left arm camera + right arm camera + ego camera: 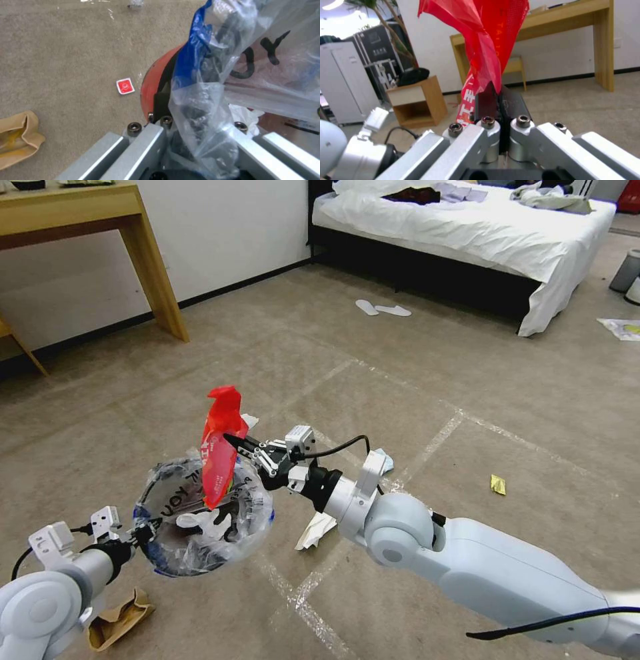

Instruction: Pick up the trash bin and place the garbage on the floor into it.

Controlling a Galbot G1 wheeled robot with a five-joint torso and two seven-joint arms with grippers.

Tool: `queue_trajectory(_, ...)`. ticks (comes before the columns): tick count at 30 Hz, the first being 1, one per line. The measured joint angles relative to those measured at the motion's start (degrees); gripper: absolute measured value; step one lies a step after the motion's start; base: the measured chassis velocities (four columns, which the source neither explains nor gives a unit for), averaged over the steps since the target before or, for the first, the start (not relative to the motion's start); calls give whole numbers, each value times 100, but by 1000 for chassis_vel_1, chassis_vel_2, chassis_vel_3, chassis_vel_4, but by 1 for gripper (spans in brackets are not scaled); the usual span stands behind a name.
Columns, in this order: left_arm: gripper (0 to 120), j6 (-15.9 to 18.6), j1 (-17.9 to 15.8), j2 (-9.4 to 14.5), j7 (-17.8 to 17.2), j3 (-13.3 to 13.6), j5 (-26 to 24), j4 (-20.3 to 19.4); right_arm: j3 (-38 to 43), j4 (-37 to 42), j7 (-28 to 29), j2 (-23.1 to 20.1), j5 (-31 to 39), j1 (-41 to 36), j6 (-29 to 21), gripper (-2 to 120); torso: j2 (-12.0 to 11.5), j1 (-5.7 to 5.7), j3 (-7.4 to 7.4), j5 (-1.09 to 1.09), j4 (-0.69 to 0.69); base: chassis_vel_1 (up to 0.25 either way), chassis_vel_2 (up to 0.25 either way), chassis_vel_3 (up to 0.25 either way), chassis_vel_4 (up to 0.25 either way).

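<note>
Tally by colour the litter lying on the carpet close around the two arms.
White: 2, paper, tissue
Light blue: 1, wad
Yellow: 1, packet
Brown: 1, cardboard scrap
Red: 1, small packet
Total: 6

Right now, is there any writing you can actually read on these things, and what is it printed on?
"JOY": black letters on the trash bin liner.
"TAI": pale letters on the red wrapper held in the right gripper; the white characters lower down are unreadable.
The small red packet on the floor has a white mark, too small to read.
</note>
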Motion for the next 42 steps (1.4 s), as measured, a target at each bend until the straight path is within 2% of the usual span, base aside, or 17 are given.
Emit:
queue_trajectory(14, 0, 0, 4, 2, 8, 1, -19, 11, -160, -488, -139, 132, -634, -119, 174, 0, 0, 0, 0, 0, 0, 0, 0, 0, 0)
queue_trajectory(26, 0, 0, 1, -4, 15, 1, -25, 10, -248, -740, -236, 196, -901, -161, 320, 0, 0, 0, 0, 0, 0, 0, 0, 0, 0)
queue_trajectory(42, 0, -1, 10, -42, 18, 13, -24, 1, -581, -1190, -258, 758, -1138, 72, 435, 0, 0, 0, 0, 0, 1, 0, 0, 0, 0)
